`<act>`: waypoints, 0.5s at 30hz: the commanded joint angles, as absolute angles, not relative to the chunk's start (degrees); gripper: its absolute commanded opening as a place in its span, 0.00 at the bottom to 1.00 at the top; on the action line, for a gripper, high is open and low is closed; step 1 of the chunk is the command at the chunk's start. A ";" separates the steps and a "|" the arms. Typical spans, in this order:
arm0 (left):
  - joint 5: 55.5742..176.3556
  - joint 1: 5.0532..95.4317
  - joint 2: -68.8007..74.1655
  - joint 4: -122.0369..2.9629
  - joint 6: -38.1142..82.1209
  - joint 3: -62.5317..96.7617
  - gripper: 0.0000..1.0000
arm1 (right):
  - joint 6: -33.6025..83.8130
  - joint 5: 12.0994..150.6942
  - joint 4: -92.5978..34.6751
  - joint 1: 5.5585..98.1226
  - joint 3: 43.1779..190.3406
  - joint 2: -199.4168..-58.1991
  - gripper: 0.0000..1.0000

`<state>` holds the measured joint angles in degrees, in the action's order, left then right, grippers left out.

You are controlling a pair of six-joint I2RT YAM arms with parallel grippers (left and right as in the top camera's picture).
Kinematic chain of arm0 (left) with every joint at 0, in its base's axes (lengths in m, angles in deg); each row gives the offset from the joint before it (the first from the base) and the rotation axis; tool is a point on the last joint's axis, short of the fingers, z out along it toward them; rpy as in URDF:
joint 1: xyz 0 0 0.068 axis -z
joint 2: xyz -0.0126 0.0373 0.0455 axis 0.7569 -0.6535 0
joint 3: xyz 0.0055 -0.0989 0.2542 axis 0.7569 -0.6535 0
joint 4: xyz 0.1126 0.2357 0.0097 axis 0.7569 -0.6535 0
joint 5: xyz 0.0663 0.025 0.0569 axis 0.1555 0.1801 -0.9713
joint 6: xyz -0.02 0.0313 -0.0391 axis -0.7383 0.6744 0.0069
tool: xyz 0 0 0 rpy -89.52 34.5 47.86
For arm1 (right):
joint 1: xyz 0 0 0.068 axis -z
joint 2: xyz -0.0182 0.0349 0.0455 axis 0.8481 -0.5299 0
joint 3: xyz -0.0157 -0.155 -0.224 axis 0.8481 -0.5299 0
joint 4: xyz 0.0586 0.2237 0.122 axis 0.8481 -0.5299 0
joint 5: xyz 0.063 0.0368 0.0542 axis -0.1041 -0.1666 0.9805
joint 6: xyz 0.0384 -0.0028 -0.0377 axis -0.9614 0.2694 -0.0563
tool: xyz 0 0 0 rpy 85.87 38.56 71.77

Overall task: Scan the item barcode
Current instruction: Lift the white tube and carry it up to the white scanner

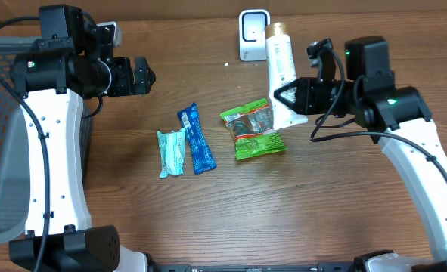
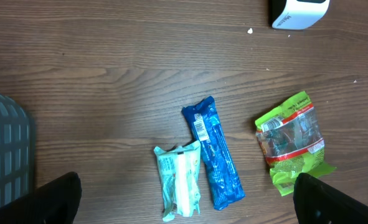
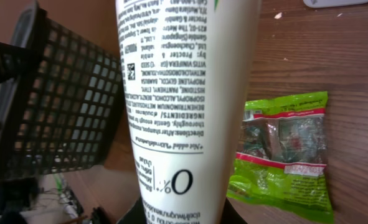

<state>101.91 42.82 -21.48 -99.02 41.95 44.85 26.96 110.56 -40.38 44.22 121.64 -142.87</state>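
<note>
Presently the right gripper (image 1: 290, 97), clamped on the white tube (image 1: 281, 60) at its base, holds it near the scanner (image 1: 253, 34) (left gripper (image 1: 142, 74) wide open, empty), so next the barcode likely needs turning toward it.

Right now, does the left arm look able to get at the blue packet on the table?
Probably yes. The left gripper is open and holds nothing, and nothing covers the blue packet. Only the teal packet lies right beside it.
</note>
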 commanded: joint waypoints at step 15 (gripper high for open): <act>102.81 42.84 -21.92 -98.80 43.04 45.09 1.00 | 27.66 70.13 -42.48 35.37 139.11 -153.85 0.03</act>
